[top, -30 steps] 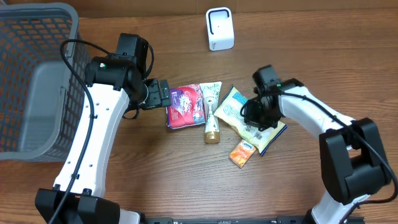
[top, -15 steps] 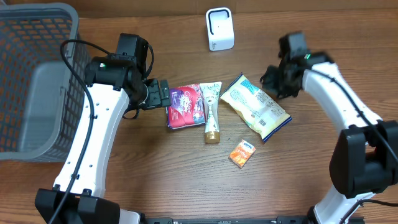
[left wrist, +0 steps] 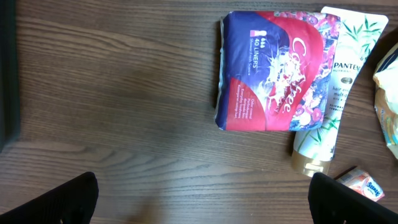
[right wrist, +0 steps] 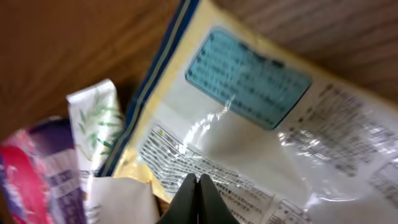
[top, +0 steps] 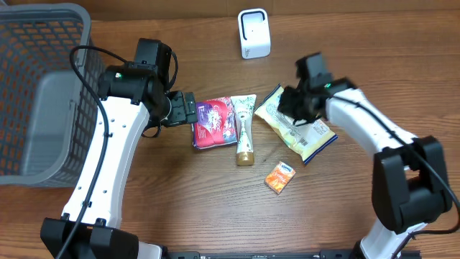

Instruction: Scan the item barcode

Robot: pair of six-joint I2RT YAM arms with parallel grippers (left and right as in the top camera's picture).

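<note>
The right gripper (right wrist: 198, 188) is holding its fingers pressed fully together over the left part of the snack bag (top: 310, 137). I cannot tell whether it is pinching the film. The bag is lying flat on the bench (top: 180, 194), right of centre, with the white scanner (top: 254, 33) standing well apart at the far edge. The left gripper (left wrist: 202, 199) is hovering with its fingers spread wide, just left of the red liner pack (left wrist: 273, 71). A shampoo tube (top: 244, 129) is lying between the pack and the bag, touching the pack.
</note>
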